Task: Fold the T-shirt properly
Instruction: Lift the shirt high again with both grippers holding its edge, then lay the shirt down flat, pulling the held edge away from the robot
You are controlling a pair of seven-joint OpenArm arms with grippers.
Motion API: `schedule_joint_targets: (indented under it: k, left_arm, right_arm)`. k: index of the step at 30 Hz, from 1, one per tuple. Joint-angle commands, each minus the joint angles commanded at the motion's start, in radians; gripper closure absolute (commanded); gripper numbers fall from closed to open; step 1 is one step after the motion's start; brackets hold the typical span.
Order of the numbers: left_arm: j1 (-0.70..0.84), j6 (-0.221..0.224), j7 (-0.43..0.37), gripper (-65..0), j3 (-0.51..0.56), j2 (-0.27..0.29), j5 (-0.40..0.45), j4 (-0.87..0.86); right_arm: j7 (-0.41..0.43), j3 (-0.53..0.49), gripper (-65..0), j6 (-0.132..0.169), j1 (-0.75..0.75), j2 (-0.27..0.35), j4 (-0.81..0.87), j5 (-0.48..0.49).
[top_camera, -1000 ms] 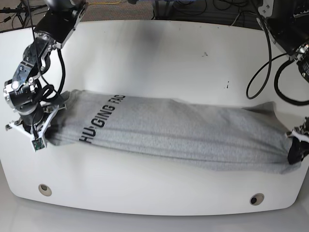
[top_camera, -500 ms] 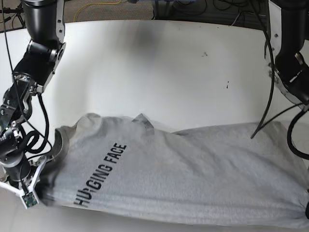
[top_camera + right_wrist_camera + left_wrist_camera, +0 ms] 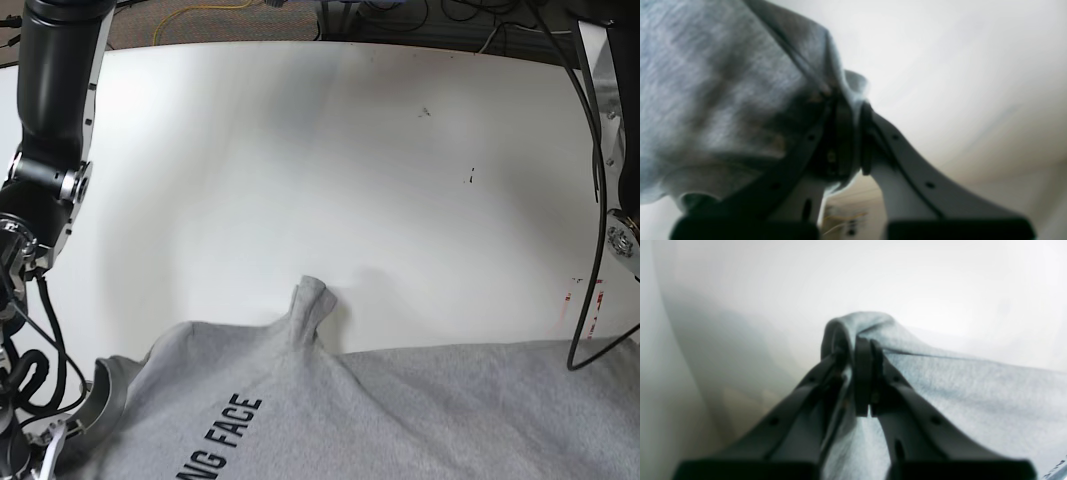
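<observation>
Table [image 3: 300,150] fills most of the base view, bare white. T-shirt [image 3: 400,410] has risen from a flat bundle w/ both ends held to a sheet hanging across the bottom of frame, lettering lower left. Looks like a lift-and-spread before laying flat. Left tool [image 3: 862,373] clenched on grey cloth; right tool [image 3: 848,133] likewise, mid-frame.
</observation>
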Motion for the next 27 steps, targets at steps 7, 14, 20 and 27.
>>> schedule_joint_targets:
  k: [7, 14, 20, 27]
  left_arm:
    - [-0.020, -0.003, 0.000, -1.0, 0.008, 0.003, -0.005, -0.005]
    - [0.140, -0.006, 0.002, -1.0, -0.003, 0.003, -0.008, 0.031]
    - [0.385, -0.008, 0.005, -0.8, -0.071, 0.009, -0.011, 0.170]
    - [0.654, -0.008, 0.005, -0.8, -0.158, 0.035, -0.101, 0.267]
  right_arm:
    - [-0.012, -0.037, -0.6, 0.000, 0.084, 0.028, -0.020, 0.002]
    - [-0.014, 0.009, -0.3, 0.000, -0.044, 0.029, -0.002, 0.002]
    - [-0.014, 0.149, -0.3, 0.000, -0.292, 0.023, 0.095, 0.005]
    - [-0.011, 0.278, -0.2, 0.000, -0.562, -0.029, 0.167, 0.009]
